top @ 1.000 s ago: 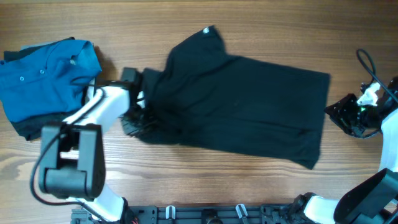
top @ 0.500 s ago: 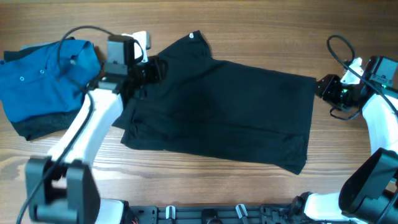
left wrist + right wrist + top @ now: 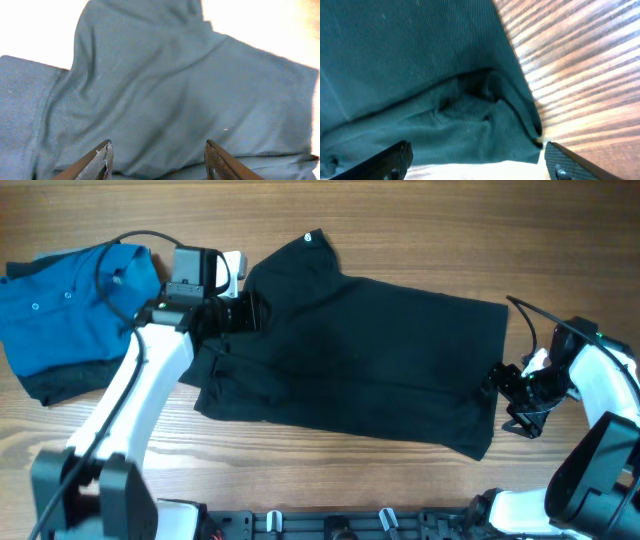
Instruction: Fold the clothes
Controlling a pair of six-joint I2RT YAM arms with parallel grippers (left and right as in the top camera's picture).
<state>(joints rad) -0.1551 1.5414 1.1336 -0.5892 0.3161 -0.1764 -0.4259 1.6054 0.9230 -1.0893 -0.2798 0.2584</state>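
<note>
The black shirt [image 3: 360, 360] is seen spread across the middle of the wooden tabletop [image 3: 400, 220]. Its long side runs left to right, and a pointed part reaches toward the far edge, where a small white dot is visible.

The left fingers [image 3: 102, 161] are held apart above the shirt's far left portion. Only rumpled fabric is seen beneath them, and nothing is clamped between them.

The right fingers [image 3: 392, 159] are spread wide at the shirt's right edge, close to its near right corner. A folded hem is seen there lying on the wood, and no cloth is gripped.

A blue shirt [image 3: 75, 300] is piled at the far left of the tabletop, laid over a dark grey garment [image 3: 60, 385] and kept apart from the black shirt.
</note>
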